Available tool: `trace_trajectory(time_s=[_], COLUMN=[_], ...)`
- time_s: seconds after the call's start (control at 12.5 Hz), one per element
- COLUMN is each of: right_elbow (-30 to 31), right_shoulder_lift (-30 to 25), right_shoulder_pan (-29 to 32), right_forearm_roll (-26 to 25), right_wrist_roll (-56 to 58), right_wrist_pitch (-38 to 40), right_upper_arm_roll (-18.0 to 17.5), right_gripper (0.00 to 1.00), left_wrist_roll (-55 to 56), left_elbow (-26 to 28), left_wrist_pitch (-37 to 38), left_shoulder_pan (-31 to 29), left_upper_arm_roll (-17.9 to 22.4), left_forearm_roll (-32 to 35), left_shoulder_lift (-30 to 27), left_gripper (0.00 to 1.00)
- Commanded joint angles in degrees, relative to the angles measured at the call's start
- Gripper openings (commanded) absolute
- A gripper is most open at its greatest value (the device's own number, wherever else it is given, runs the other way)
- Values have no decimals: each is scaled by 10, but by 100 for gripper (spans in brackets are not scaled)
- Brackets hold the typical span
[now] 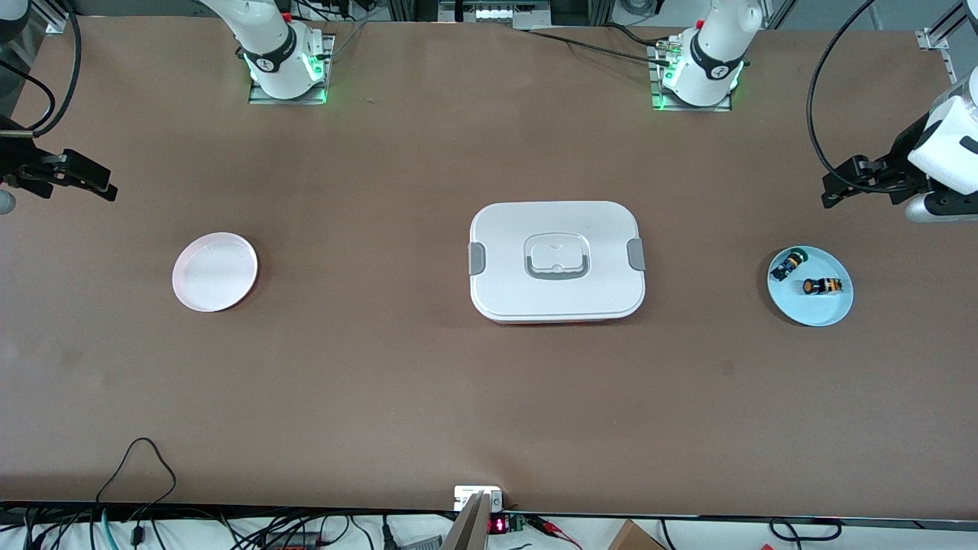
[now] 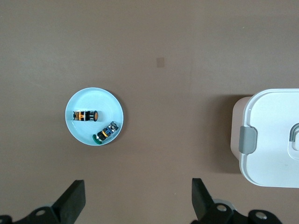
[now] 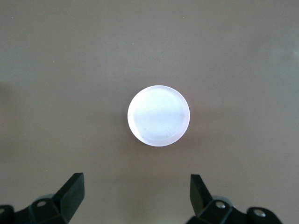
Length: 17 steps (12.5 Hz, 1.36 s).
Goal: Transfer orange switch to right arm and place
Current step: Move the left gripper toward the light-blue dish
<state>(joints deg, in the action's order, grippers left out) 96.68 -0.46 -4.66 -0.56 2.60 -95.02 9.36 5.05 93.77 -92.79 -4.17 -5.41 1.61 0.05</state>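
**Both arms parked high, switch on the blue plate**

Front view: I've got the orange switch (image 1: pixel 822 286) lying on the blue plate (image 1: pixel 829 312) at mid-right of frame, a green-capped switch (image 1: pixel 788 265) just beside it. White lidded box (image 1: pixel 556 261) dead centre, pink plate (image 1: pixel 215 271) mid-left. Left gripper (image 1: pixel 839 186) hangs at the right edge, right gripper (image 1: pixel 95 183) at the left edge.

Left wrist view: fingers (image 2: pixel 74 201) spread wide, holding nothing; the switch (image 2: pixel 85 115) sits left of centre.

Right wrist view: fingers (image 3: pixel 73 193) wide apart, empty, pink plate (image 3: pixel 159 115) in the centre.
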Motion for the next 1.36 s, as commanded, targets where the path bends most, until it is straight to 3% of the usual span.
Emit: trace_trajectory(time_s=[0.0,0.48,0.88,1.28], right_elbow=[-11,-11,-11,-17], right_shoulder_lift=[5,5,5,5], right_shoulder_pan=[-3,-3,-3,-4], right_forearm_roll=[-6,-7,-7,-7], right_wrist_roll=[5,6,6,6], right_wrist_pitch=[5,4,4,5], right_upper_arm_roll=[3,3,2,2], right_gripper=[100,100,100,100], left_wrist_roll=[-13,-29,-31,-30], left_elbow=[-21,-33,-22,-20], left_wrist_pitch=[13,15,60,64], left_shoulder_pan=[-2,0,-5,-14], left_upper_arm_roll=[1,1,2,4], left_forearm_roll=[3,9,10,13], left_shoulder_lift=[13,26,29,66], left_gripper=[100,100,100,100])
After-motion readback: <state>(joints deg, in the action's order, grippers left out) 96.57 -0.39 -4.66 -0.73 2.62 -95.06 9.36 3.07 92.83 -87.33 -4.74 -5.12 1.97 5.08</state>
